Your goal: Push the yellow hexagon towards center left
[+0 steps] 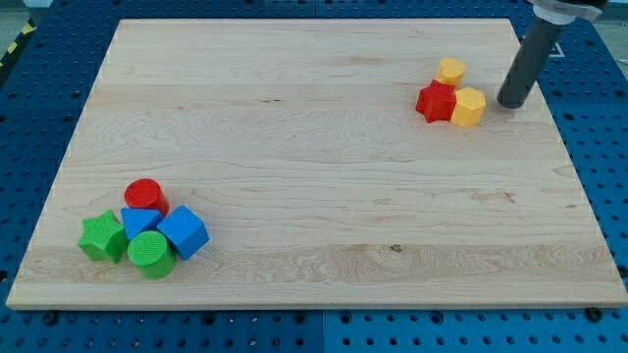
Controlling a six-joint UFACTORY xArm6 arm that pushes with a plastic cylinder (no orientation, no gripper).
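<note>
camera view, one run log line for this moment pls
tip: right of yellow hexagon block, small gap | hexagon touching red star block | push: not yet started

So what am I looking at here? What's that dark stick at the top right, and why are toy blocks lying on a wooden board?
There is just one picture, from a camera looking down at an angle on a wooden board that lies on a blue perforated table. The dark stick is the end of a robot arm. It has no pincer and holds nothing; it only pushes blocks by sliding my tip along the board.

My tip stands at the view's top right, just right of a small cluster: a yellow hexagon, a red star-like block touching it on the left, and a second yellow block above them.

At the view's bottom left sits another group: a red cylinder, two blue blocks, a green star-like block and a green cylinder.
</note>
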